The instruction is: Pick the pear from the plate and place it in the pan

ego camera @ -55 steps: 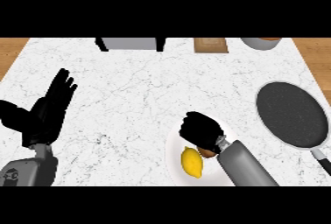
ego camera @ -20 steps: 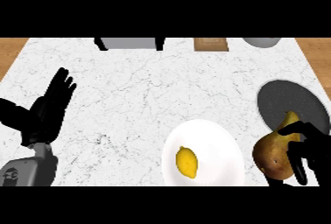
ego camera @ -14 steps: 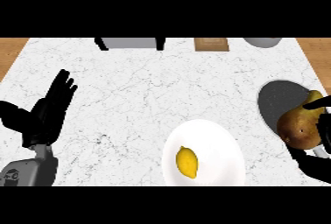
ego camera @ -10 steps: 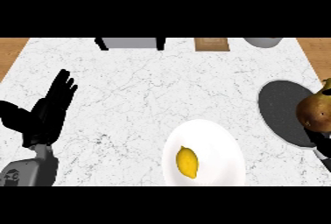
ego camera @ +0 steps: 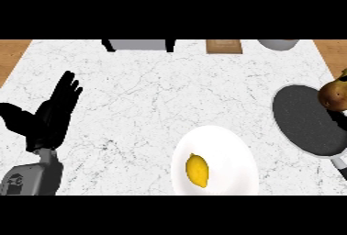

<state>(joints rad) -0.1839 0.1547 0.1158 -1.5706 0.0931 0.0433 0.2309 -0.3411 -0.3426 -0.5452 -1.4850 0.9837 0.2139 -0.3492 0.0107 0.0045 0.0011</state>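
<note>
Left hand (ego camera: 51, 114): was open near the left edge, fingers straight and pointing up, thumb out.
Left forearm (ego camera: 30, 176): rose from the lower edge.
Right hand (ego camera: 338, 115): a sliver at the right edge.

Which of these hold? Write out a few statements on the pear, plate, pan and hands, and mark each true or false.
1. A lemon lies on the plate. True.
2. The pear lies on the plate. False: it shows at the view's right edge, by the pan's far right rim, off the plate.
3. The left hand is open and holds nothing. True: it rests at the view's left, fingers up.
4. The pan stands left of the plate. False: it stands to the plate's right.
5. The plate holds two fruits. False: only the lemon.
</note>
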